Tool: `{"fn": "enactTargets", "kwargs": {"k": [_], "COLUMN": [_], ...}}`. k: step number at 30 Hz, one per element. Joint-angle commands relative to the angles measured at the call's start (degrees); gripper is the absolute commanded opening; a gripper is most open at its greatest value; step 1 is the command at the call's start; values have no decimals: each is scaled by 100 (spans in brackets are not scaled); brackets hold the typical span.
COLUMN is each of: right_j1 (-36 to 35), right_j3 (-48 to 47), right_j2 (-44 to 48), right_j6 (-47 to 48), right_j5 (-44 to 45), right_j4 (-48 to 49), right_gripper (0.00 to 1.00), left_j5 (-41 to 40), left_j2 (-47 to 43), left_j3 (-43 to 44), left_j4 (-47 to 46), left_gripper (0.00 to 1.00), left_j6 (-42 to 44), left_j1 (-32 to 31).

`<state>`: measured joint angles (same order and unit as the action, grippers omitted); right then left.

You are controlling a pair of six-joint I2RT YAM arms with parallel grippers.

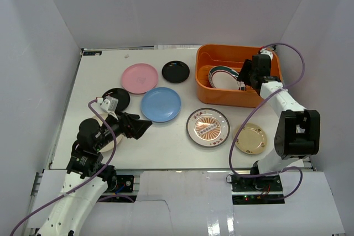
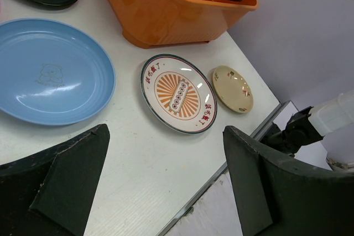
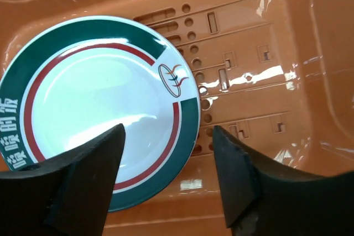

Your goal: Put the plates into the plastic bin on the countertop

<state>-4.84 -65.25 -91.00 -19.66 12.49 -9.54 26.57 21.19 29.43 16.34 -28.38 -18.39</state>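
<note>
- Top external: the right gripper [image 1: 251, 73] is hanging inside the orange plastic bin [image 1: 221, 99], its fingers spread and empty, just right of the green-rimmed plate [image 1: 221, 77], which is sitting in the bin's left half, seemingly tilted. This looks like a drop-off pose.
- The other seven plates are waiting on the white countertop [image 1: 166, 150]: the pink plate [image 1: 139, 78], two black plates [image 1: 176, 71] [image 1: 117, 98], the blue plate [image 1: 160, 104], the sunburst plate [image 1: 208, 127] and two cream plates [image 1: 250, 139].
- The left gripper [image 1: 138, 126] is hovering well above the near left of the countertop, pointing towards the blue plate.
- Left wrist: the left fingers are standing wide apart, gripping nothing. The blue plate is lying ahead to the left, the sunburst plate straight ahead, a cream one just right of it, and the bin farther off; either near plate seems a likely next pick.
- Right wrist: the right fingers are gaping wide above the bin's slotted floor. The green-rimmed plate is lying below and left, its edge passing under the gap, apparently untouched.
</note>
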Motion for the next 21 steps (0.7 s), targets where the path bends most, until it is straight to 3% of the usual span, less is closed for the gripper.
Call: {"fn": "enactTargets", "kwargs": {"k": [1,4,6,11,14,15,16,17,21], "right_j1": [18,10,-43,-857,-1613,-1738,-1844,-1854,-1845], "right_j3": [-154,-154,-76,714,1689,2309,2629,3206,4211], "right_j2": [223,635,1099,2216,3034,3445,3649,4016,4530], "right_j6": [164,156,121,-99,-283,-362,-459,-590,-609], "right_j5": [254,0,-334,-923,-985,-1046,-1212,-1449,-1496], "right_j4": [145,172,207,470,611,681,786,813,1042], "right_gripper": [72,86,88,86,67,35,18,8,10], "left_j5": [-46,-73,-73,-125,-143,-134,-143,-134,-108], "left_j2": [52,122,166,228,272,289,298,298,359], "left_j3": [1,1,-7,1,10,10,10,10,10], "left_j4": [1,1,1,18,36,36,36,36,36], "left_gripper": [94,94,94,94,94,94,94,94,94], "left_j6": [8,-9,-10,-10,-1,-9,-10,-10,-10], "left_j1": [-33,-42,-42,-42,-42,-42,-33,-33,-42]}}
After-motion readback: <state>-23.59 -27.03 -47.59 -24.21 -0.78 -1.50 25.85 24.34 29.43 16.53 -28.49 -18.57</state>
